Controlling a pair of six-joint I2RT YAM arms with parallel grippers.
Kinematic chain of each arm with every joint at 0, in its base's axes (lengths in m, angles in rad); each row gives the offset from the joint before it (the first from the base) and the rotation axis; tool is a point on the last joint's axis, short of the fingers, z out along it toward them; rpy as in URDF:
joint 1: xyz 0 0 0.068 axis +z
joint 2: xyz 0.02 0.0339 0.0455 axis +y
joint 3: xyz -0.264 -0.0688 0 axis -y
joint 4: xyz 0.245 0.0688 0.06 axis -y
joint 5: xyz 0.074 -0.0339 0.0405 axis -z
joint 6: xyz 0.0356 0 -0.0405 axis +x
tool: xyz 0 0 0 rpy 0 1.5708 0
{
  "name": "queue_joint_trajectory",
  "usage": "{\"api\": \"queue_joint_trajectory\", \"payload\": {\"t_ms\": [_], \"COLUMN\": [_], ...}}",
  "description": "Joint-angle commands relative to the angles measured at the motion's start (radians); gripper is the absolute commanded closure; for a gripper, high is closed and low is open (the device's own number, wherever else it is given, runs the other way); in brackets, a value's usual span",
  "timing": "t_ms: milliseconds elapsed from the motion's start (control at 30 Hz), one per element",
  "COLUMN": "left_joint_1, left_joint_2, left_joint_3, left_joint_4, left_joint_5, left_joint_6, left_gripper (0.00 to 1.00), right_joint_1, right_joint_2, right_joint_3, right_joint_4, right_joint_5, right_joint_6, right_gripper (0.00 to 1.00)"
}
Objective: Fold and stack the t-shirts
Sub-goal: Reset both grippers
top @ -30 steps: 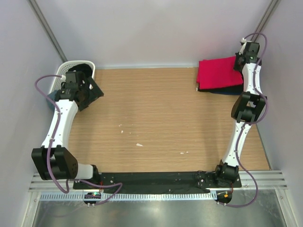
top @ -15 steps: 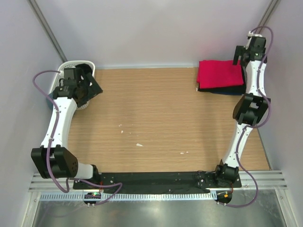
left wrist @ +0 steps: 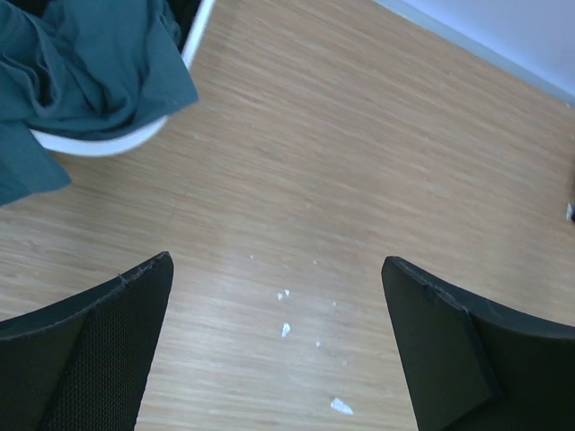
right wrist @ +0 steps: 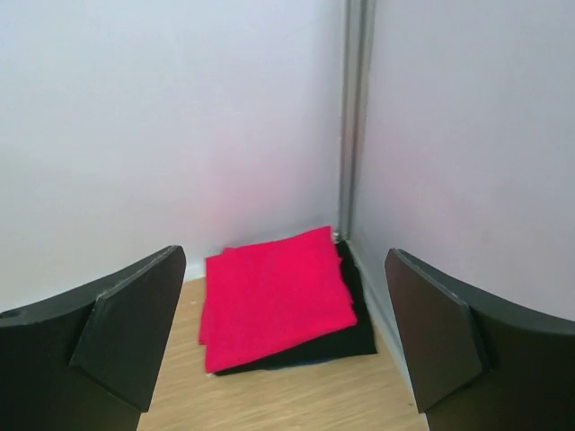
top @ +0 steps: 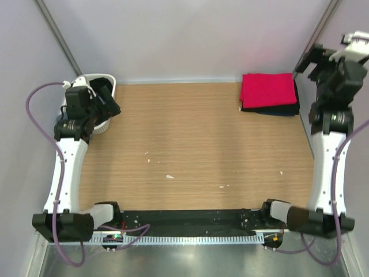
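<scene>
The crimson t-shirt [top: 267, 89] lies folded flat in the far right corner of the desk [top: 196, 138], close to where the two walls meet at a metal corner post [right wrist: 357, 117]. It sits on top of a folded black t-shirt [top: 279, 107], whose edges show along the near and right sides of the stack. A thin darker blue edge peeks out at the bottom of the pile in the overhead view, but I cannot tell what it belongs to. At the far left corner stands the white basket [top: 85, 78], and the grey-blue t-shirt [left wrist: 81, 63] is bunched up in it, a fold spilling over the rim and hanging down outside. The left fingers [left wrist: 90, 350] are spread wide and hold nothing. They hover over bare wood just beside the basket, with the cloth off to their upper left and not touching them. A few small white crumbs [left wrist: 286, 329] are scattered on the desk between the two fingertips. The right arm [top: 326, 150] is raised high at the right edge. The right fingers [right wrist: 126, 332] are also spread wide and empty, well above and apart from the stack, which shows between them in the wrist view.
</scene>
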Motion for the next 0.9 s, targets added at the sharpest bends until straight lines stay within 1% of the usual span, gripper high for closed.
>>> {"api": "queue_joint_trajectory", "payload": {"t_ms": [0,33,100,267,300,367,400,500,633,667,767,867], "left_joint_1": [-0.053,-0.064,-0.09,-0.133,-0.136,-0.148,-0.151,-0.17,-0.175,-0.176,-0.175,-0.175], "left_joint_2": [-0.096,-0.116,-0.167,-0.27,-0.299,-0.331,-0.348,-0.357,-0.379,-0.386,-0.416,-0.439], "left_joint_3": [-0.098,-0.118,-0.175,-0.285,-0.323,-0.357,-0.374,-0.37,-0.371,-0.376,-0.399,-0.408], "left_joint_4": [0.085,0.1,0.097,0.106,0.112,0.131,0.143,0.14,0.14,0.143,0.168,0.177], "left_joint_5": [0.054,0.07,0.09,0.093,0.076,0.059,0.055,0.048,0.033,0.003,-0.018,-0.039], "left_joint_6": [0.041,0.051,0.064,0.067,0.058,0.023,0.016,0.002,-0.004,-0.004,-0.01,-0.002], "left_gripper": [0.0,0.0,0.0,0.0,0.0,0.0,0.0,0.0,0.0,0.0,0.0,0.0], "right_joint_1": [-0.005,-0.005,-0.005,-0.005,-0.005,-0.005,-0.003,-0.003,-0.003,-0.003,-0.003,-0.003], "right_joint_2": [-0.116,-0.139,-0.193,-0.253,-0.262,-0.302,-0.32,-0.397,-0.452,-0.452,-0.433,-0.405], "right_joint_3": [-0.311,-0.408,-0.501,-0.67,-0.722,-0.773,-0.823,-0.927,-0.995,-0.998,-0.992,-0.98], "right_joint_4": [0.232,0.246,0.228,0.159,0.152,0.158,0.165,0.212,0.241,0.237,0.215,0.234], "right_joint_5": [-0.129,-0.16,-0.218,-0.34,-0.352,-0.358,-0.358,-0.346,-0.312,-0.311,-0.283,-0.298], "right_joint_6": [0.152,0.169,0.231,0.341,0.371,0.401,0.414,0.465,0.497,0.491,0.467,0.464], "right_gripper": [0.0,0.0,0.0,0.0,0.0,0.0,0.0,0.0,0.0,0.0,0.0,0.0]}}
